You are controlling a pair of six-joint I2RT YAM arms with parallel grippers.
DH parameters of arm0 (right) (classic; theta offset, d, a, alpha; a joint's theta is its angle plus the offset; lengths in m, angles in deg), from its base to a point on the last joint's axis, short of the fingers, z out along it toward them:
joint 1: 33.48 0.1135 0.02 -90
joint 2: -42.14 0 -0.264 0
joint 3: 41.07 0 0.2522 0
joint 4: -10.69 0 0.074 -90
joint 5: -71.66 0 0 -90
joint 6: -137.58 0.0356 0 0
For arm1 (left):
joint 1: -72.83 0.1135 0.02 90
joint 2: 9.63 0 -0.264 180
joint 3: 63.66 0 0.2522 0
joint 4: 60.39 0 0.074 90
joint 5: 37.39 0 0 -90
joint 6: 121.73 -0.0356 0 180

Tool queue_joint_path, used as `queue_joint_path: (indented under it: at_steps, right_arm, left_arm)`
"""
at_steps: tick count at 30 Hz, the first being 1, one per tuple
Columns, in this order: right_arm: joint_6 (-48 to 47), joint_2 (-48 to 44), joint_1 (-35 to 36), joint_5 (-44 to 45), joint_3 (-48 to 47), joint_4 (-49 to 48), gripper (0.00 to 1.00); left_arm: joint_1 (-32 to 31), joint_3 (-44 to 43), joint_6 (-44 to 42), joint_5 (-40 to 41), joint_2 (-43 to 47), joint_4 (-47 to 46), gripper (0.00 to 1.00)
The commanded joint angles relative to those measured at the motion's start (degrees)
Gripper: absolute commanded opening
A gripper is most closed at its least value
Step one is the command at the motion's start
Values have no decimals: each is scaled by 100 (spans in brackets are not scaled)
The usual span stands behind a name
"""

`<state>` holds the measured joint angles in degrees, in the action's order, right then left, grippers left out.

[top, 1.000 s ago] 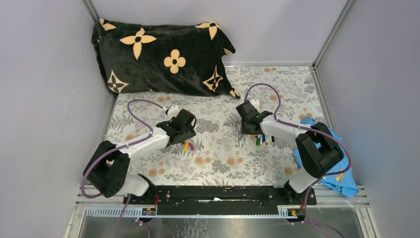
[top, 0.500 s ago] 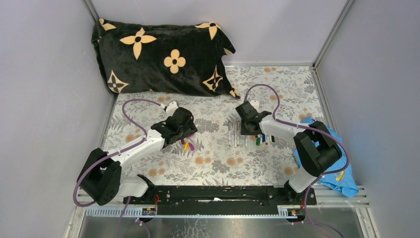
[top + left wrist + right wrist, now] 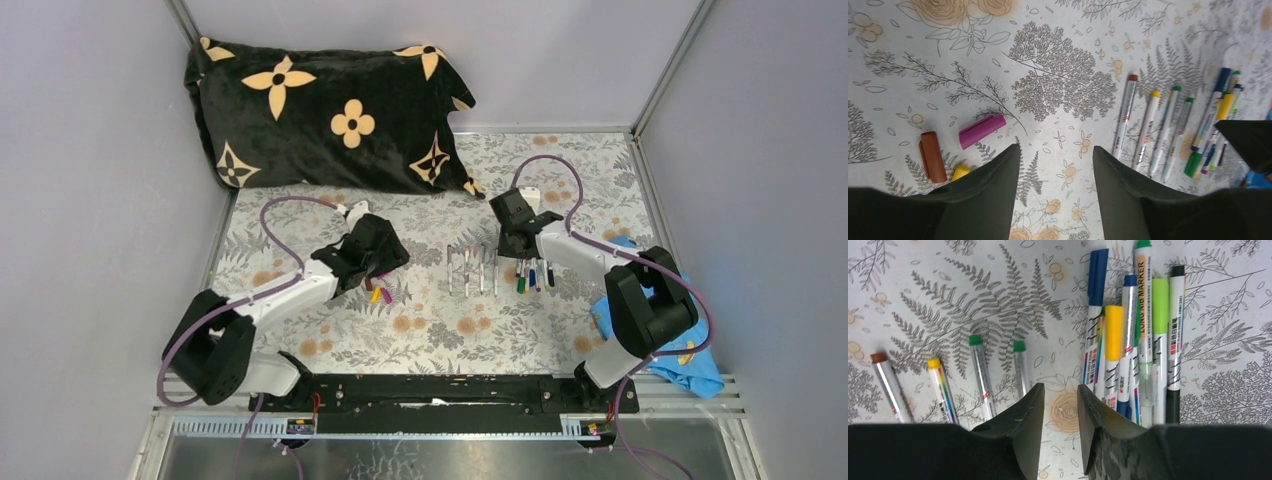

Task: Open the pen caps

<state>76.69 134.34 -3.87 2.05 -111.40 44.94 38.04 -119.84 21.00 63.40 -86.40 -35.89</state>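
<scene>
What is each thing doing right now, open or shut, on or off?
Left gripper, open, empty.
Right gripper, open, empty.
Magenta cap, off, lying loose.
Brown cap, off, lying loose.
Yellow cap, off, half hidden.
Four silver pens, flat, side by side.
Marker bunch, caps on, piled together.
Blue cloth, crumpled.

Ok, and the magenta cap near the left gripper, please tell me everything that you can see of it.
The magenta cap is a short, plain tube, plastic by its look, matte. It lies on its side on the floral cloth, slanted, off any pen. Nothing touches it: the brown cap and yellow cap lie close by, apart.
</scene>
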Motion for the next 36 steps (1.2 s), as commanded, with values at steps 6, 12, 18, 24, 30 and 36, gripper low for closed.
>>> queue_joint_path:
  at_steps: [6, 12, 18, 24, 30, 36]
  right_arm:
    - [-130, 187, -289, 233, -396, 54, 37]
    - [-150, 266, -456, 196, -408, 52, 35]
    - [-193, 360, -599, 135, -384, 30, 31]
    - [-266, 490, -679, 40, -434, -17, 31]
    - [-336, 642, -728, -43, -500, -103, 30]
    - [-408, 736, -771, -86, -547, -142, 30]
  left_arm:
    - [-320, -663, -275, -229, -1182, -343, 41]
    - [-468, -1135, -522, -234, -1797, -165, 33]
    - [-600, -1454, -620, -290, -2277, -106, 29]
    - [-749, -1695, -641, -295, -2616, -118, 28]
    - [-873, -1951, -650, -338, -2894, -151, 28]
    - [-987, -2136, -616, -386, -3112, -171, 28]
